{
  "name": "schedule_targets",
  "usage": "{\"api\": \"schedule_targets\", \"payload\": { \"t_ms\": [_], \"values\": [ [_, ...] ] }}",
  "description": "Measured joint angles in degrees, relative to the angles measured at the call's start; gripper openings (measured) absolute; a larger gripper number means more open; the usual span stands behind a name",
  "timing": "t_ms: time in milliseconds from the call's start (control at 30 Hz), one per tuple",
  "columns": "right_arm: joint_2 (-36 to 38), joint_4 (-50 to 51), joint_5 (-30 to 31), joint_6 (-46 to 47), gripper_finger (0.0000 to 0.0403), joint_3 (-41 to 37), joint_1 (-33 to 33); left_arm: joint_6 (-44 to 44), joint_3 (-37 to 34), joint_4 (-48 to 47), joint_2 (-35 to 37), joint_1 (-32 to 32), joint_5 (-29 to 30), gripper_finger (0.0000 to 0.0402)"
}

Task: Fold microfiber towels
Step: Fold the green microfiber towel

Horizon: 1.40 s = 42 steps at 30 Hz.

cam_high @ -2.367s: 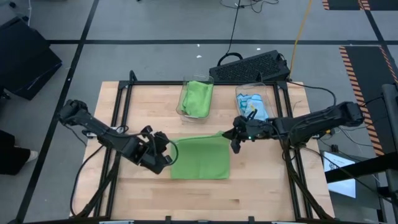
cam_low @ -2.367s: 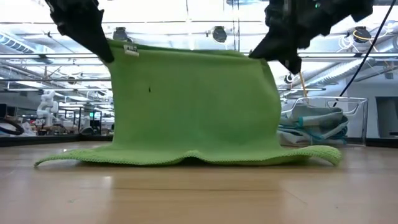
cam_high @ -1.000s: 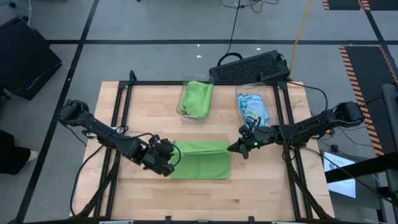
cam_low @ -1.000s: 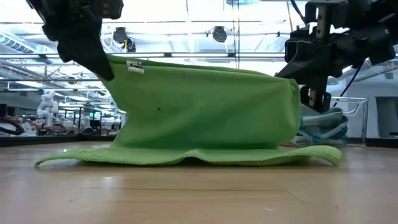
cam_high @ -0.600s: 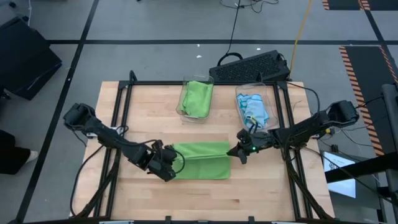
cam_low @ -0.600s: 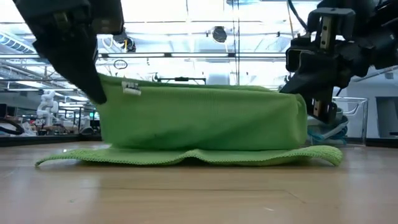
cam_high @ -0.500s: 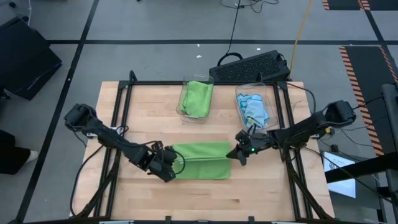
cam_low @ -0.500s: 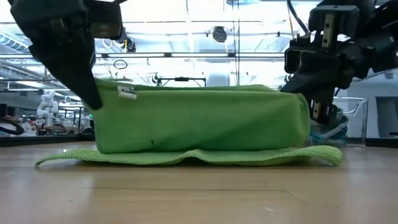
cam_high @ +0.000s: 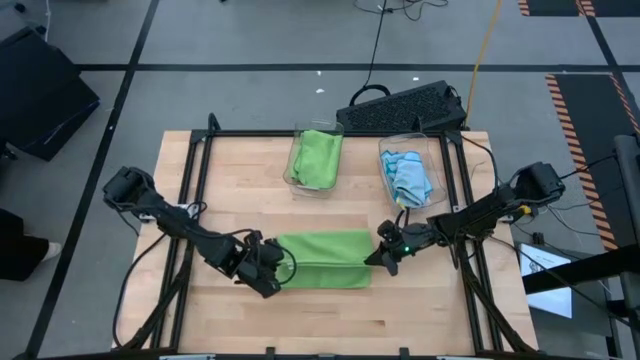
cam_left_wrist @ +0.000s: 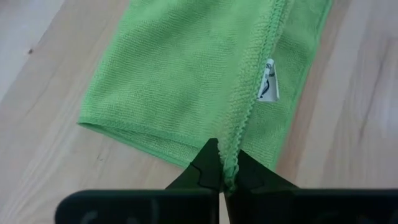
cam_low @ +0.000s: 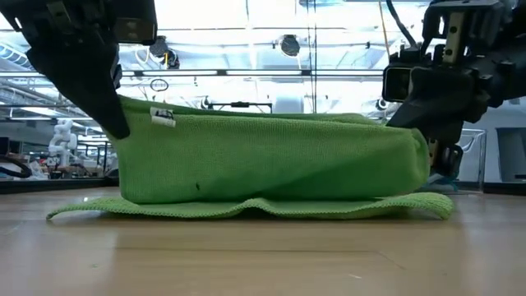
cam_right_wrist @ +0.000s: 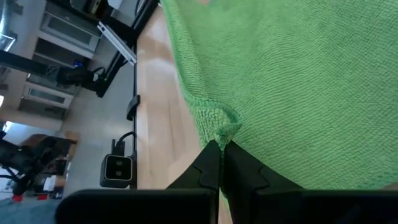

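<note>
Robotics lab or industrial workspace, wooden worktable (cam_high: pixel 240 180) on a black metal frame (cam_high: pixel 190 170), grey floor with striped hazard tape (cam_high: pixel 575 90), trailing cables (cam_high: pixel 378 40), ceiling pipework and ducts (cam_low: pixel 246 74), shelving (cam_right_wrist: pixel 68 31)

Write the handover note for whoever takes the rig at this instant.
Left gripper: shut on the green towel, at its hem by the tag.
Right gripper: shut on the same towel's other lifted corner.
Towel lies mid-table, its held edge raised above the lower layer.
Bins at the back: one holds green cloth, one light blue.
Done: fold half over. Left: lay edge down, release.
</note>
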<state>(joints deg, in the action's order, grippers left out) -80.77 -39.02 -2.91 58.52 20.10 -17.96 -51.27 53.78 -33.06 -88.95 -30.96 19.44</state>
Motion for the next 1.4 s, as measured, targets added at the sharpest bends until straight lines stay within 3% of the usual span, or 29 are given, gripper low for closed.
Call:
{"api": "schedule_targets", "payload": {
  "t_ms": [600, 767, 1167, 1233, 1400],
  "values": [
    [0.0, -2.7, 0.1, 1.7, 0.0005, 0.0, -0.2, -2.4, 0.0, -1.8, 0.0, -0.6, 0.7, 0.0009],
    [0.0, -2.8, -0.5, 1.2, 0.0028, 0.0, -0.2, -1.2, 0.0, -2.7, 0.0, -0.6, 0.5, 0.0007],
    [0.0, -1.3, -3.2, 3.9, 0.0150, 0.0, -2.1, -2.4, 0.0, 1.2, 0.0, -1.3, -0.7, 0.0168],
    [0.0, -1.4, -3.2, 4.1, 0.0158, 0.0, -2.1, -4.1, 0.0, 3.0, 0.0, -1.2, -3.9, 0.0189],
    [0.0, -1.4, -3.2, 6.0, 0.0161, 0.0, -2.1, -5.0, 0.0, 9.1, 1.1, -1.8, -18.3, 0.0214]
  ]
}}
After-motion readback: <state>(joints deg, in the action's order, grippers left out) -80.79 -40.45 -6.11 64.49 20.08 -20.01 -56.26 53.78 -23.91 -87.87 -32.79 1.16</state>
